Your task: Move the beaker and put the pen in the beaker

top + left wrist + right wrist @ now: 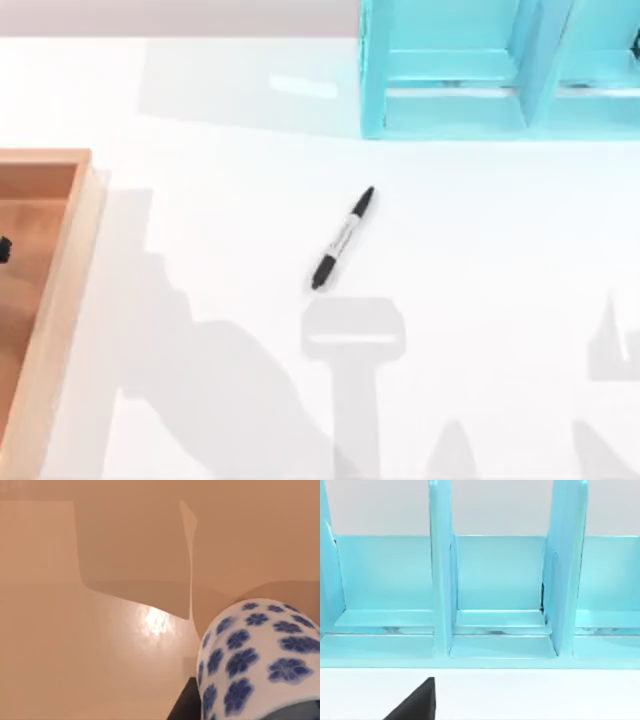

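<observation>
1. Where the white table (480,260) lies bare at its middle in the top view, the pen (342,239) rests flat on a slant, its capped end toward the far right and its other black end toward the near left.
2. A wooden tray (62,250) sits at the table's left edge, and a small dark piece (4,250) shows inside it at the picture's border; I cannot tell what that piece is.
3. A light-blue rack (440,110) with upright dividers stands at the far right of the table, well apart from the pen.
4. In my left wrist view the beaker (260,655), white with blue flower marks, sits very close to the camera over the tray's tan floor (100,645) and side wall (125,540).
5. A dark edge (187,705) of my left gripper lies just beside the beaker; I cannot tell whether my left fingers are wide, narrow or holding it.
6. My right wrist view faces the rack's compartments (500,595) across the table, with a dark finger tip (417,702) low in the picture; my right fingers' spread I cannot tell.
</observation>
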### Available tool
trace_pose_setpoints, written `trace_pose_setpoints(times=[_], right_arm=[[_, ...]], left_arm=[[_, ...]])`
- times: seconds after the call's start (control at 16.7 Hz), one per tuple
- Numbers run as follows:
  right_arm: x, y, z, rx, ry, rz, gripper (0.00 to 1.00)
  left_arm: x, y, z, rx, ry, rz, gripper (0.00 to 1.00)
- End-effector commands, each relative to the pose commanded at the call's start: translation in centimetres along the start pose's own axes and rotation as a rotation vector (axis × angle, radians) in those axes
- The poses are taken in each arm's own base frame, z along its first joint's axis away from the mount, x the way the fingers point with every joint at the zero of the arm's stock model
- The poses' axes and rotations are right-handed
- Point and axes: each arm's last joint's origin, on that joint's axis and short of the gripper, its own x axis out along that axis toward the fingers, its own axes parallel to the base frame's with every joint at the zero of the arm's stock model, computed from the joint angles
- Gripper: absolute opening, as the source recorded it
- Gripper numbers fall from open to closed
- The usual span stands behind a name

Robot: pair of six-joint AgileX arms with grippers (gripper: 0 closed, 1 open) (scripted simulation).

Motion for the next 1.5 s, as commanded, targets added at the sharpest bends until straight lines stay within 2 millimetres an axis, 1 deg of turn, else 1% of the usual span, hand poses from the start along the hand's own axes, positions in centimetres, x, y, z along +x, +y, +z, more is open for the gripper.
trace_pose_setpoints(times=[0.48, 0.54, 0.66, 0.78, 0.9, 1.02, 1.14, 1.32, 1.44, 1.5], right_arm=[[0.0, 0.0, 0.0, 0.0, 0.0, 0.0, 1.0], [0.0, 0.0, 0.0, 0.0, 0.0, 0.0, 1.0], [0.0, 0.0, 0.0, 0.0, 0.0, 0.0, 1.0], [0.0, 0.0, 0.0, 0.0, 0.0, 0.0, 1.0], [0.0, 0.0, 0.0, 0.0, 0.0, 0.0, 1.0], [0.0, 0.0, 0.0, 0.0, 0.0, 0.0, 1.0], [0.0, 0.0, 0.0, 0.0, 0.0, 0.0, 1.0], [0.0, 0.0, 0.0, 0.0, 0.0, 0.0, 1.0], [0.0, 0.0, 0.0, 0.0, 0.0, 0.0, 1.0], [0.0, 0.0, 0.0, 0.0, 0.0, 0.0, 1.0]], left_arm=[[-0.1, 0.0, 0.0, 0.0, -0.003, 0.0, 0.0], [-0.4, 0.3, 0.1, -0.01, -0.007, 0.0, 0.0], [-1.6, 0.9, 0.4, -0.034, -0.018, -0.002, 0.0], [-3.2, 0.5, 1.0, -0.045, -0.018, -0.007, 0.0], [-5.0, -1.2, 1.6, -0.04, -0.001, -0.013, 0.0], [-7.0, -4.3, 2.0, -0.02, 0.027, -0.018, 0.0], [-9.0, -7.7, 2.0, -0.004, 0.05, -0.015, 0.0], [-12.3, -12.3, 1.1, 0.003, 0.044, -0.005, 0.0], [-14.2, -14.3, 0.3, 0.003, 0.016, 0.0, 0.0], [-14.8, -14.8, 0.0, 0.003, 0.004, 0.0, 0.0]])
